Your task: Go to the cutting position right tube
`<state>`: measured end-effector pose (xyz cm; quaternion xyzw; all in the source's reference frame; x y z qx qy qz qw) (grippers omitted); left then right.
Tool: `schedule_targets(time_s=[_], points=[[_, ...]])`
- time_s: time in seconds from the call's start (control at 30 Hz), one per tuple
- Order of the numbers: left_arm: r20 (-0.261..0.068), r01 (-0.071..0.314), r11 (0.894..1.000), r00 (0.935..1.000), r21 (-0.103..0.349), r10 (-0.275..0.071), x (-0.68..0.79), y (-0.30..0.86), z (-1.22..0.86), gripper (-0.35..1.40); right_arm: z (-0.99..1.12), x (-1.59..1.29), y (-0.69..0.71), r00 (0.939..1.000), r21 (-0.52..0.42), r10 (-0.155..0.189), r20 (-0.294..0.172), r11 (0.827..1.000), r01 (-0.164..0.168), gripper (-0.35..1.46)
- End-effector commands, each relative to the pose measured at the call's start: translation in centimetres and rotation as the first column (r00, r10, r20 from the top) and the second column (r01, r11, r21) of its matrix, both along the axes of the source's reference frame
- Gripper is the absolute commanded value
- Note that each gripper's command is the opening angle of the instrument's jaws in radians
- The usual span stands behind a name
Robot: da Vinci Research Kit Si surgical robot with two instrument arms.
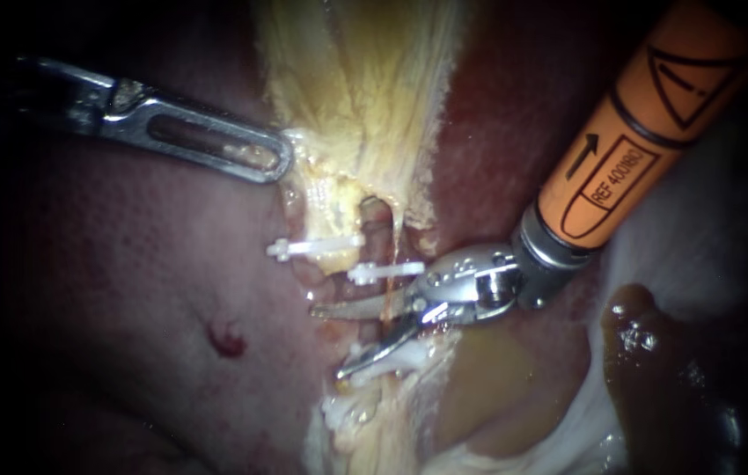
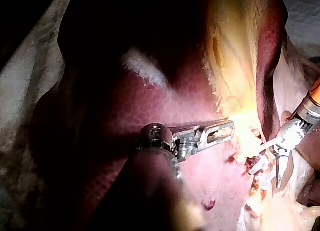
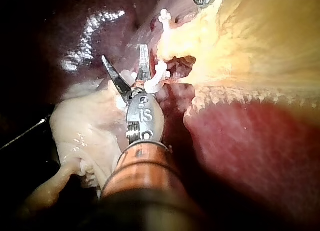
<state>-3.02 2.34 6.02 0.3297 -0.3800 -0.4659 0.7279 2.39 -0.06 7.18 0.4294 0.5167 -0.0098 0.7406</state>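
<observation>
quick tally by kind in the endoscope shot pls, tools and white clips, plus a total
tools: 2 (left tool, right tool)
white clips: 3 (upper clip, middle clip, clip by the right tool's lower blade)
total: 5

Surgical bench lab — excised liver [image 2: 110,111] on white cloth [image 2: 20,101], white clips [image 1: 312,247] applied.
</observation>
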Motion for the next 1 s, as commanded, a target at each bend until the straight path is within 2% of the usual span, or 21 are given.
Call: schedule_targets(time_s=[0.03,0.27,0.47,0.83,1.0], points=[[0.001,-0.001,1.0,1.0,0.0,0.001,0.0,0.0,0.0,-0.35,0.01,0.03,0.0,1.0,-0.004,0.007,0.004,1.0,-0.007,1.31],[0.001,-0.001,1.0,1.0,0.0,0.001,-0.01,0.0,0.0,-0.35,0.02,0.21,0.02,0.9987,-0.015,0.05,0.014,0.999,-0.05,1.39],[0.001,-0.001,1.0,1.0,0.0,0.001,0.0,0.0,0.0,-0.35,-0.02,0.19,0.0,0.9987,-0.011,0.051,0.009,0.999,-0.051,1.41],[0.002,-0.001,1.0,1.0,0.0,0.001,0.01,0.0,0.0,-0.35,-0.29,0.09,-0.04,0.9989,0.004,0.046,-0.007,0.999,-0.046,1.42],[0.002,-0.001,1.0,1.0,0.0,0.001,0.01,0.0,0.0,-0.35,-0.32,0.09,-0.03,0.9988,0.007,0.047,-0.01,0.999,-0.047,1.42]])
